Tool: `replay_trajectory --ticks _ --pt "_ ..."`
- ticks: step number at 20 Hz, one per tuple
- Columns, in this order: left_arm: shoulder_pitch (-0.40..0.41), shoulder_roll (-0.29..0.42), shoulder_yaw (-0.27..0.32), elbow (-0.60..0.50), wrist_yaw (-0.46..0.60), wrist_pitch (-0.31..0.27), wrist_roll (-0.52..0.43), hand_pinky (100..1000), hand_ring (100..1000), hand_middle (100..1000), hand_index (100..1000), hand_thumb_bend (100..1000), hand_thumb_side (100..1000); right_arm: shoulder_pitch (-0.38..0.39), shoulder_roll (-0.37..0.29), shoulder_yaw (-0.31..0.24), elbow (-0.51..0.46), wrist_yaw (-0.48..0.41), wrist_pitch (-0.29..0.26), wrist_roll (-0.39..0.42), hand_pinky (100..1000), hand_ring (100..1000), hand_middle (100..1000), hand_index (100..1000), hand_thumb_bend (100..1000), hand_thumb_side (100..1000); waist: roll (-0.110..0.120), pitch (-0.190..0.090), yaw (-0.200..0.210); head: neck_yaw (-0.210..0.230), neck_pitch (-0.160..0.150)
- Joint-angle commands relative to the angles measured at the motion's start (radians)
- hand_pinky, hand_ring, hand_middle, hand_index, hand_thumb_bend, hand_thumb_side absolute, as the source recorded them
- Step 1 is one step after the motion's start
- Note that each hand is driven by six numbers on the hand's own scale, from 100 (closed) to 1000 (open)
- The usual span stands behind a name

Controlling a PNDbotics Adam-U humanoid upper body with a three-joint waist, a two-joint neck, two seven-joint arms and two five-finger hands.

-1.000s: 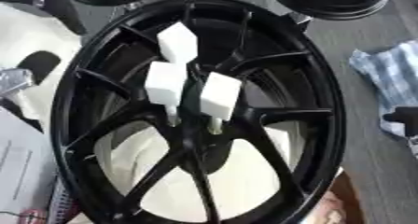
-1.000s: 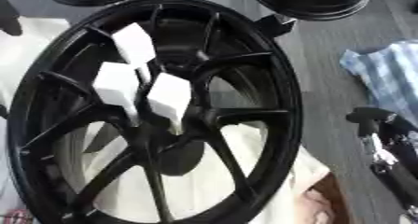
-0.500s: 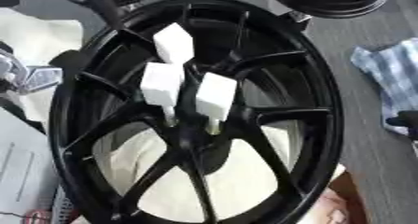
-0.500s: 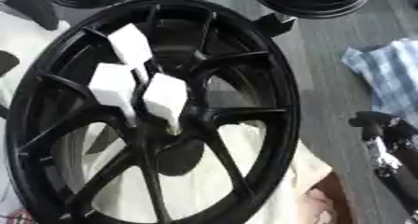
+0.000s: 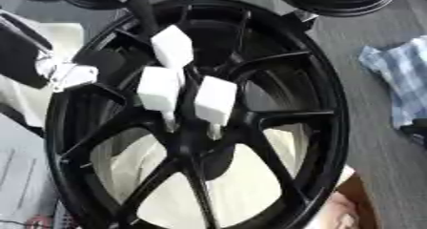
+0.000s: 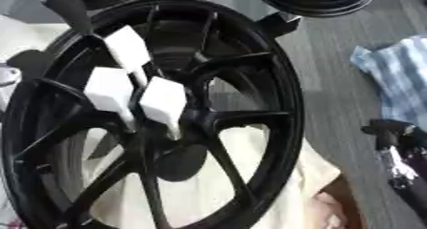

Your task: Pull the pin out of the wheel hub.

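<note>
Left eye view: the black wheel hub (image 5: 275,128) fills the frame, its spokes meeting just below frame centre. Three white block-headed pins stand out of the spoke junction: an upper pin (image 5: 173,46), a left pin (image 5: 158,88) and a right pin (image 5: 215,99). Each pin's thin shank runs down into the hub, so the long axis of each runs from the hub centre up and toward the camera; extraction is judged to follow that axis, up and away from the hub. The left hand (image 5: 58,73) enters from the upper left, a black limb with a silver-white part lying over the hub's left rim, near the left pin but apart from it. Its fingers cannot be made out, so whether they are spread or curled cannot be told; nothing shows in its hold. From this hand the pins lie to its right, the upper pin nearest. A checked cloth (image 5: 400,80) lies on the grey floor at right. Right eye view: the same three pins appear left of centre. The right hand (image 6: 399,149) shows at the right edge, low and well apart from the hub, dark with a pale part; its finger state cannot be told and it holds nothing visible. The left hand is therefore the nearer one to the pins.
</note>
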Motion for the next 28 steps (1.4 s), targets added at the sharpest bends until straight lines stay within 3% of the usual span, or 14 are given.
replay_trajectory --ticks 1,4,5,8,9,11,20,22,25,28 --pt "-0.025 0.005 0.011 0.029 -0.009 0.016 -0.027 830 885 788 834 100 230 -0.002 -0.023 0.001 -0.015 0.011 0.005 0.004 981 745 630 723 100 546 0.003 -0.013 -0.007 0.015 -0.012" --pt "-0.042 -0.012 0.005 0.081 0.007 0.031 -0.054 830 895 795 833 100 293 -0.001 -0.018 0.005 -0.015 0.02 0.015 0.006 982 745 630 723 100 565 0.008 -0.01 -0.016 0.026 -0.008" --pt "-0.049 -0.017 0.001 0.1 0.017 0.034 -0.056 828 898 796 835 100 373 -0.002 -0.016 0.007 -0.015 0.022 0.017 0.007 982 745 630 723 100 571 0.009 -0.008 -0.017 0.03 -0.007" --pt "-0.072 -0.03 -0.005 0.153 0.029 0.041 -0.058 831 899 799 839 100 408 -0.002 -0.009 0.009 -0.015 0.028 0.025 0.007 982 745 630 723 100 577 0.01 -0.005 -0.018 0.032 -0.005" --pt "-0.074 -0.031 -0.006 0.162 0.027 0.038 -0.058 829 896 797 840 100 462 -0.002 -0.007 0.009 -0.015 0.03 0.027 0.007 982 745 630 723 100 583 0.011 -0.004 -0.018 0.032 -0.006" --pt "-0.073 -0.029 -0.009 0.17 0.021 0.034 -0.058 831 878 797 840 100 466 -0.003 -0.005 0.009 -0.015 0.033 0.031 0.005 983 745 629 723 100 585 0.013 -0.001 -0.019 0.033 -0.011" --pt "-0.033 -0.02 -0.002 0.155 -0.003 0.016 -0.058 842 897 827 857 100 431 -0.021 -0.007 0.019 -0.015 0.031 0.036 0.011 983 743 627 722 100 596 0.022 0.016 -0.045 0.065 -0.031" --pt "-0.021 -0.016 0.002 0.15 -0.003 0.011 -0.058 841 899 826 864 100 385 -0.026 -0.007 0.02 -0.015 0.03 0.035 0.015 983 742 626 721 100 600 0.023 0.022 -0.053 0.072 -0.033" --pt "-0.016 -0.015 0.012 0.141 0.007 -0.003 -0.058 852 912 835 880 179 254 -0.027 0.0 0.021 -0.015 0.033 0.038 0.016 983 741 625 721 100 616 0.021 0.033 -0.057 0.075 -0.03" --pt "-0.027 -0.02 0.026 0.139 0.008 -0.023 -0.058 853 915 833 895 182 197 -0.03 0.007 0.025 -0.015 0.039 0.046 0.017 983 741 624 720 100 629 0.019 0.041 -0.055 0.076 -0.029"
